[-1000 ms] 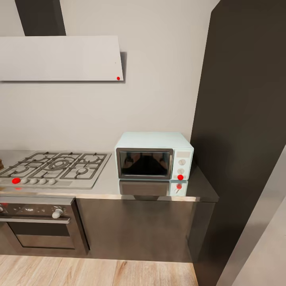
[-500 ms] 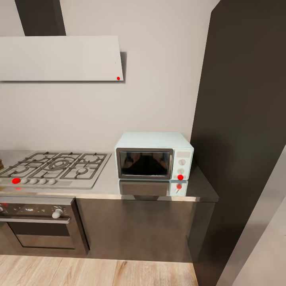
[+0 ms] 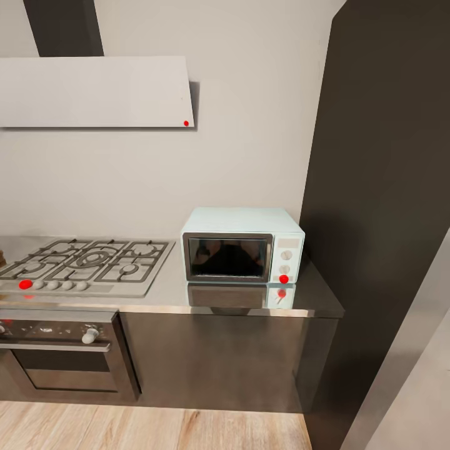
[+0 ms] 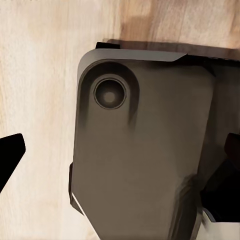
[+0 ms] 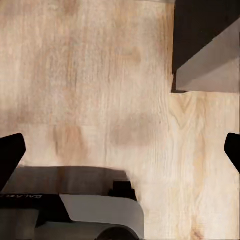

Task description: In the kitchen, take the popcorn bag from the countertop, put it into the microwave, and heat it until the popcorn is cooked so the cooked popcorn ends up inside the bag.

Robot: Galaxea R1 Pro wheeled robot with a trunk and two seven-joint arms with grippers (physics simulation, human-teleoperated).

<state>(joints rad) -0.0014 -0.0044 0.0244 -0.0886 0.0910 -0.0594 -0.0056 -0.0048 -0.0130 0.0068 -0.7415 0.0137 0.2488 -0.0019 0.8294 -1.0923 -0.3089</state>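
Approach work, judging from the layout: standing still before the microwave, with neither arm reaching yet. Hanging both pairs of jaws low, pointing down at the pale, streaky-grained wood floor (image 5: 100,75). Holding the left jaws spread wide and empty, black tips far apart, with the rounded dark grey matte robot base (image 4: 145,165) and its round recess lying directly beneath them. Holding the right jaws just as wide and just as empty, with bare boards beneath and the corner of a dark cabinet plinth (image 5: 200,40) ahead of one tip.

Seeing the pale blue boxy microwave (image 3: 242,245), its dark glass door closed, sitting well above and ahead of both jaws on the glossy grey metal tabletop (image 3: 250,303), next to the tall matte dark cabinet (image 3: 381,187). Noting a brown sliver (image 3: 1,256) beside the steel gas hob (image 3: 87,265) with its cast grates, far over toward the left jaws' side; possibly the bag, though too small to tell.

Doing this well probably means keeping the base where it is and lifting the right jaws to the microwave. Expecting a closed door there, so planning to reach for its edge.
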